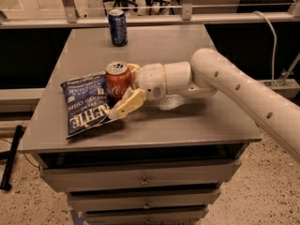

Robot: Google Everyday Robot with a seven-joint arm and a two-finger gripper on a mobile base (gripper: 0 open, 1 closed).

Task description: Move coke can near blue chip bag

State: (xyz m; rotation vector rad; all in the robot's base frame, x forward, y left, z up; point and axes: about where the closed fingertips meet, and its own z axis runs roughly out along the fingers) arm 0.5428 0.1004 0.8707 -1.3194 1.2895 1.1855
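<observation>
The coke can (pixel 117 80), red-orange with a silver top, stands upright on the grey table (pixel 187 125), touching the right edge of the blue chip bag (pixel 86 102). The bag lies flat at the table's front left, dark blue with white lettering. My gripper (pixel 126 87) reaches in from the right on the white arm. Its cream fingers (pixel 127 105) sit on either side of the can, one behind it and one in front, open around it. The front finger overlaps the bag's right edge.
A dark blue soda can (pixel 117 27) stands upright at the table's far edge, left of centre. The table has drawers below its front edge (pixel 140 179). A railing (pixel 154 18) runs behind the table. A black bar (pixel 10 158) leans at the lower left floor.
</observation>
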